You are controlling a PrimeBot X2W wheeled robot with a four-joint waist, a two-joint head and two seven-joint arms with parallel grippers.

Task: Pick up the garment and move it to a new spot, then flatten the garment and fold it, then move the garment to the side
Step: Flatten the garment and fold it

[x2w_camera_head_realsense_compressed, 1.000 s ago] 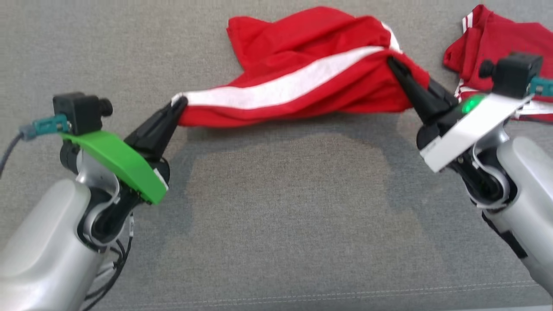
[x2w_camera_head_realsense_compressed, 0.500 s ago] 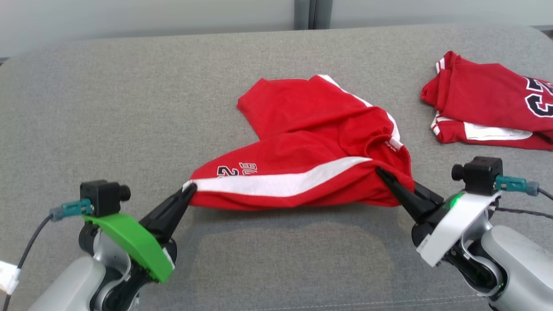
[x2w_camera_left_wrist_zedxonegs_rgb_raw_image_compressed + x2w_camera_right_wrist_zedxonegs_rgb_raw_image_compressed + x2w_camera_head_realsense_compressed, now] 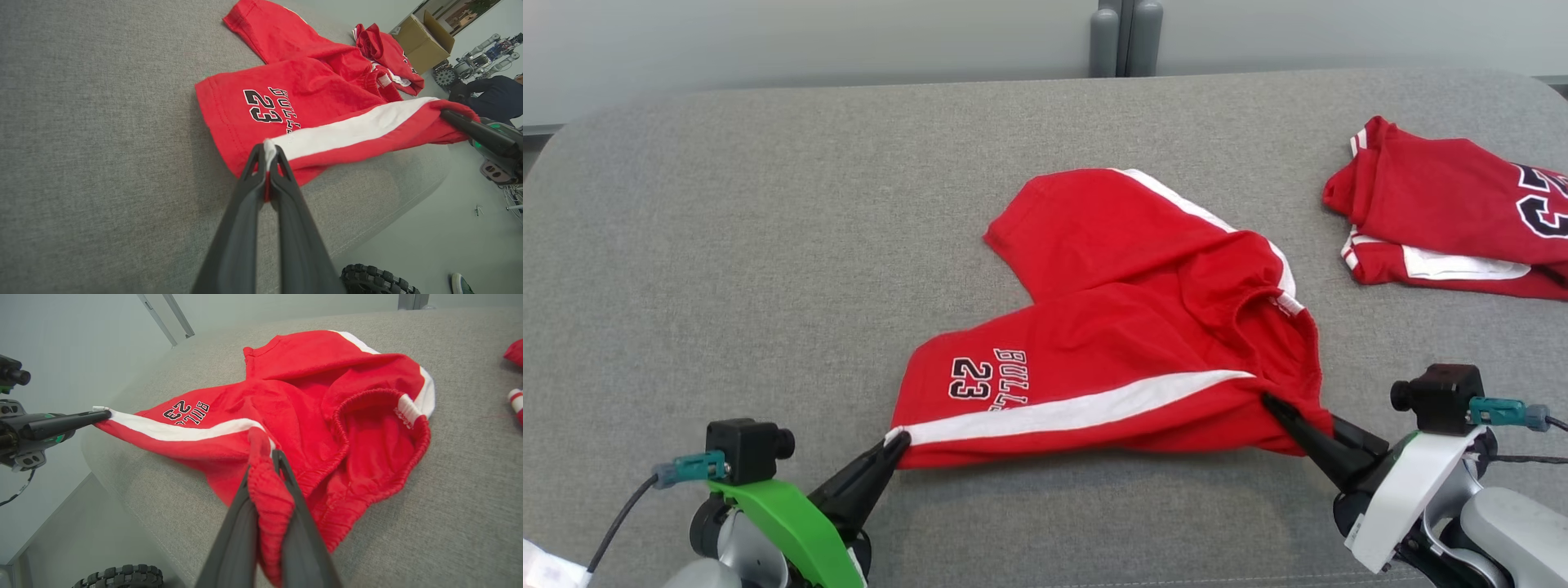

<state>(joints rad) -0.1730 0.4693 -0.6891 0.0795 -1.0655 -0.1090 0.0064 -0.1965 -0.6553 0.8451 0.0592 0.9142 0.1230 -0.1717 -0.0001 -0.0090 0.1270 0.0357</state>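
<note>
Down at 7 o'clock in the head view: left tool (image 3: 900, 441), long and dark, reaching up toward 1 o'clock from under a green cover (image 3: 784, 514). Shut tight on the white corner of the red shorts (image 3: 1143, 327), right at the end of one leg. Down at 4 o'clock: right tool (image 3: 1270, 402), reaching up toward 11 o'clock from a white cover (image 3: 1409, 490). Clamped on the stretchy waistband, with red cloth bunched between its two fingers (image 3: 304, 522) in the right wrist view. Both arms low and wide apart, near the front edge of the grey bench (image 3: 768, 245).

Shorts in the middle of the bench, a bit toward 5 o'clock. Pulled straight between the two tools along one white stripe (image 3: 1078, 408), front edge held a little off the bench, the rest lying flat on it. Black "23" and some letters near the left tool. Other leg flopped up toward 12 o'clock. Waist hole open and wrinkly. Another red piece of clothing (image 3: 1445, 204) at 2 o'clock, well apart.
</note>
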